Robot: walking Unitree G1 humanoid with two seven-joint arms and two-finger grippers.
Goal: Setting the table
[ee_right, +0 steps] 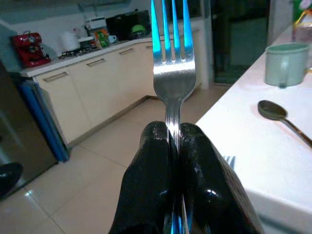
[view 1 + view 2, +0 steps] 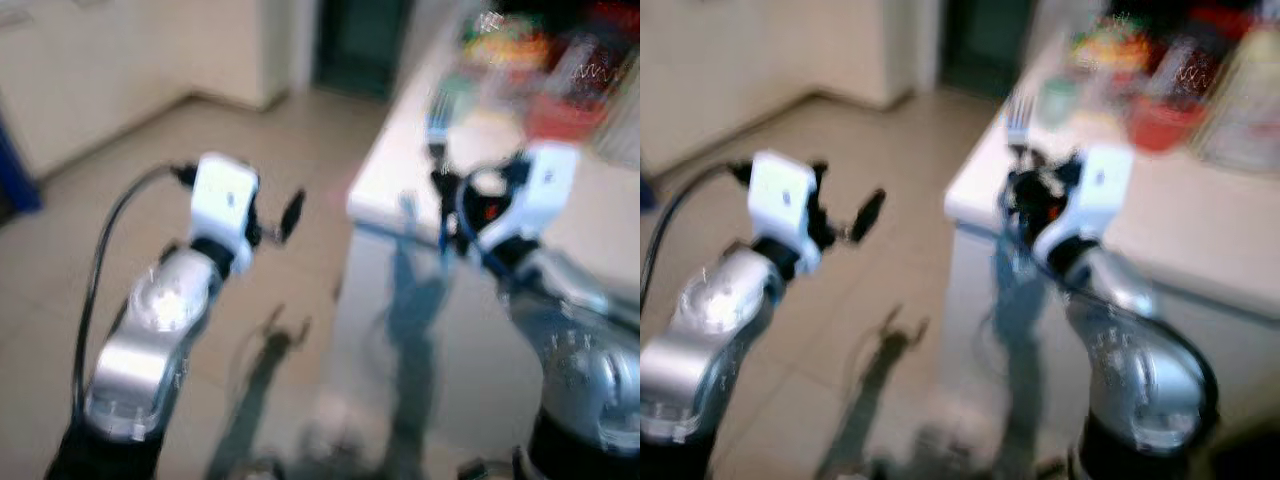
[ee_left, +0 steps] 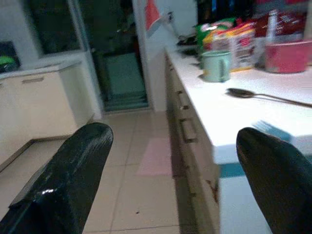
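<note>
From the head views, blurred, the right gripper (image 2: 440,180) is up at the corner of the white counter (image 2: 600,220) with a fork (image 2: 437,118) standing tines up; the left gripper (image 2: 280,222) hangs over the tiled floor (image 2: 290,150), well apart from the counter.

Along the left wrist, two black fingers (image 3: 73,170) stand wide apart, nothing between them; a spoon (image 3: 243,92) already lies on the counter, a green mug (image 3: 216,66) and a red bowl (image 3: 287,56) beyond it.

Along the right wrist, the fingers (image 1: 153,185) are pinched tight on the fork's handle; I'd say the spoon is laid, the fork not yet.
</note>
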